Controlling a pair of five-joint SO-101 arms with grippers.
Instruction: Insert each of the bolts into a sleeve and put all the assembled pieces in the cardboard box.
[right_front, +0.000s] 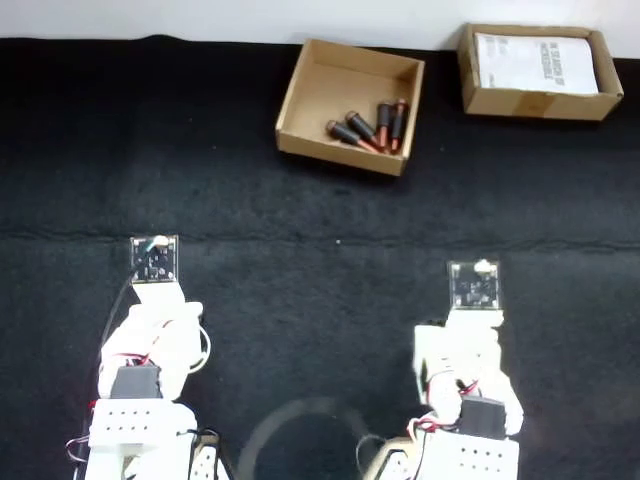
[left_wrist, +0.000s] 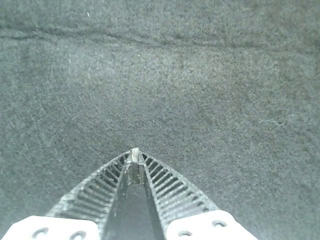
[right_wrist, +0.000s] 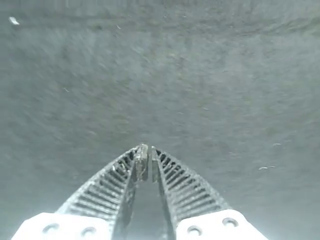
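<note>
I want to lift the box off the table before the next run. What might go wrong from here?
The four assembled pieces lie loose, bunched toward one side of the open cardboard box, so tilting it may spill them. A second box holding a paper sits close by; it might get grabbed by mistake.

Black felt tabletop (right_front: 300, 300), 1 faint crease (right_front: 300, 238) across — pale wall (right_front: 250, 18) behind

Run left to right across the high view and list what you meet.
An arm → cardboard box with assembled pieces inside → second box holding paper.
</note>
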